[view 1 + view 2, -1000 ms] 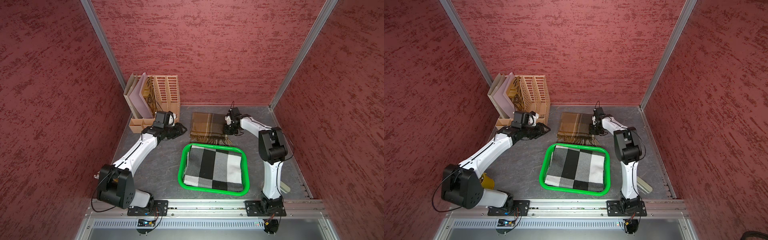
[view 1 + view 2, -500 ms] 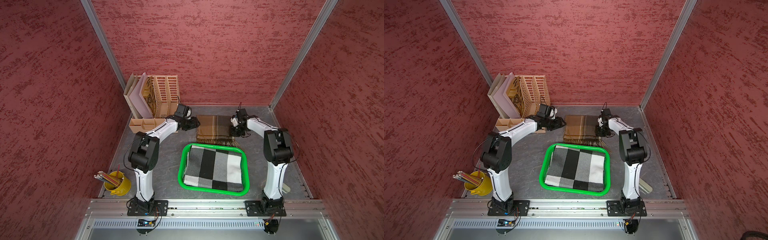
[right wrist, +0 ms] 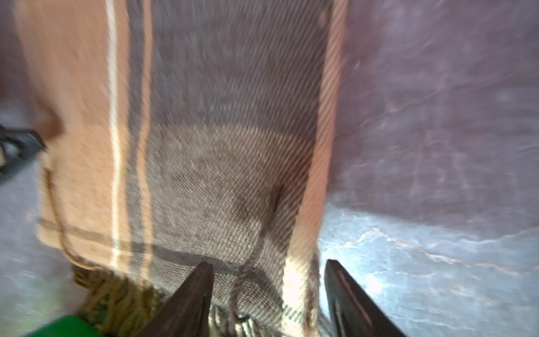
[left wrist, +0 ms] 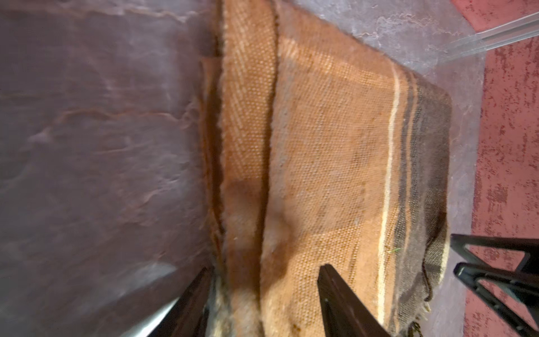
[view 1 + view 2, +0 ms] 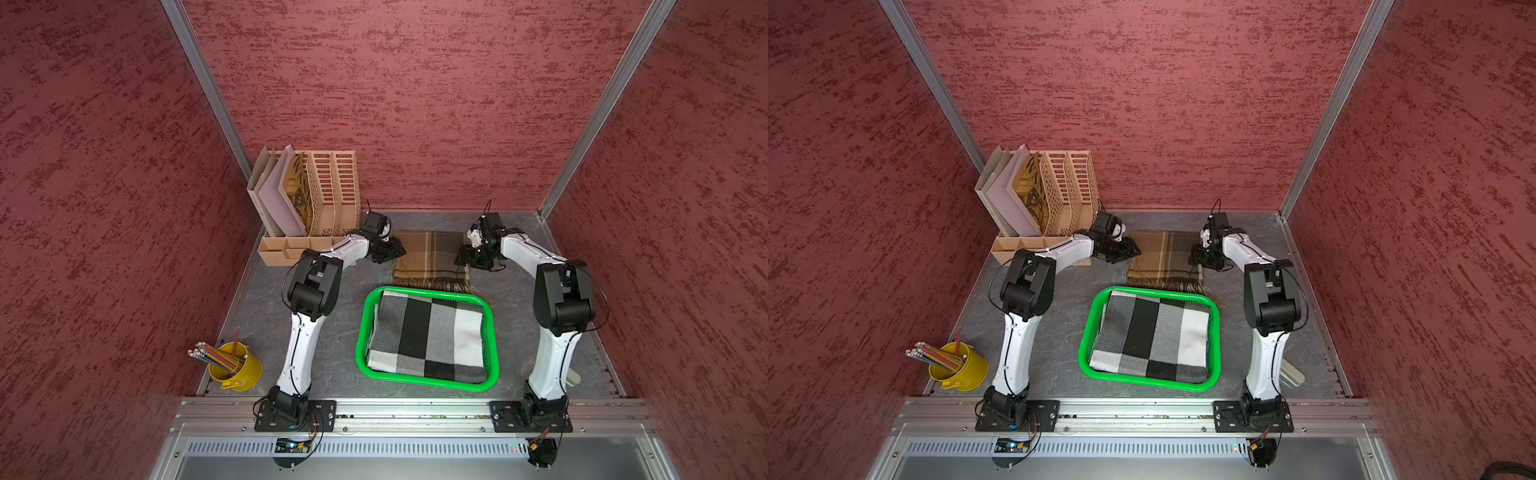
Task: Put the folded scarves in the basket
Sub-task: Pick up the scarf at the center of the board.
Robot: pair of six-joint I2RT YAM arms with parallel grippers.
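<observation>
Grasp pending: folded tan plaid woollen scarf (image 5: 430, 257) straddled at opposite edges by spread left jaws, right jaws. Next judged: pinch, joint lift into nearby green plastic mesh basket (image 5: 363, 332).

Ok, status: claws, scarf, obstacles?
Left claw and right claw open at opposite edges of brown plaid scarf. On table, behind green basket. Checked scarf occupies basket.

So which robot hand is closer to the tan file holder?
Left. The left gripper sits close beside the tan file organiser, at one edge of the brown scarf. The right gripper is at the scarf's opposite edge, with the scarf between it and the organiser.
</observation>
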